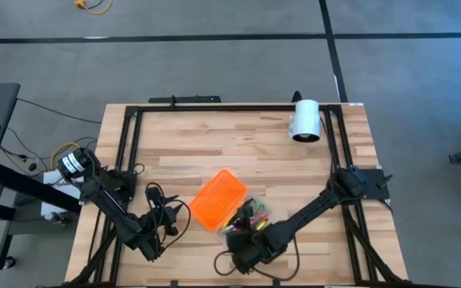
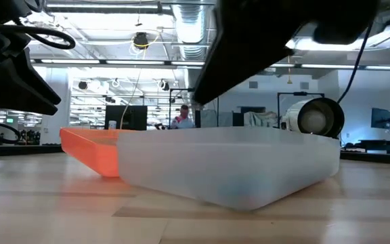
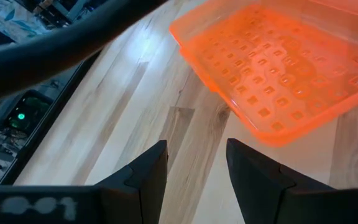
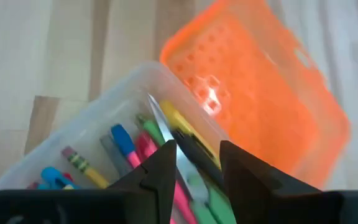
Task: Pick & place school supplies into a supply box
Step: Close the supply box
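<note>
beside orange lid (image 4: 260,93), clear supply box (image 4: 104,118) w/ pens (image 4: 126,144), scissors (image 4: 166,134).

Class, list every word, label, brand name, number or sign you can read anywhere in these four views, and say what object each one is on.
None can be read.
Orange lid: only a moulded grid of small squares, no lettering.
Clear supply box: no label visible.
Pens and pencils: any print is too blurred to read.
White cylinder: no legible marking.
Left gripper: pale marks on its body, too blurred to read.
Background room in the low view: screens and fixtures, nothing legible.
</note>
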